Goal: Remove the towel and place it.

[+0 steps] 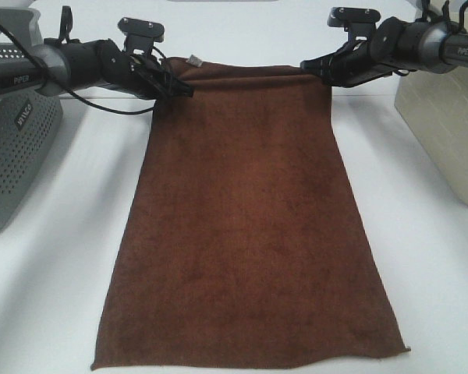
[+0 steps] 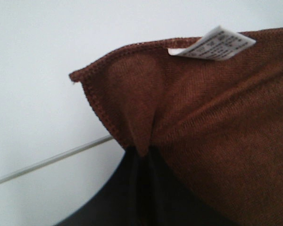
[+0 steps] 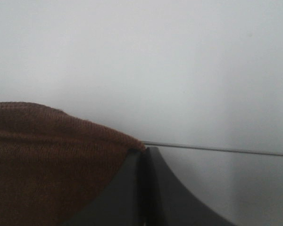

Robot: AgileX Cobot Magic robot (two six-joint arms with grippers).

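The towel (image 1: 246,226), a long reddish-brown terry cloth, is stretched out over the white table with its far edge lifted. My left gripper (image 1: 179,87) is shut on the towel's far left corner, close to the small white tag (image 1: 194,59). In the left wrist view the pinched cloth (image 2: 217,127) and the tag (image 2: 212,44) fill part of the picture. My right gripper (image 1: 312,65) is shut on the far right corner. The right wrist view has the cloth (image 3: 47,160) meeting the closed black fingers (image 3: 153,183).
A grey perforated basket (image 1: 15,148) stands at the left edge of the table. A beige container (image 1: 448,132) stands at the right edge. The towel's near edge lies by the table's front edge.
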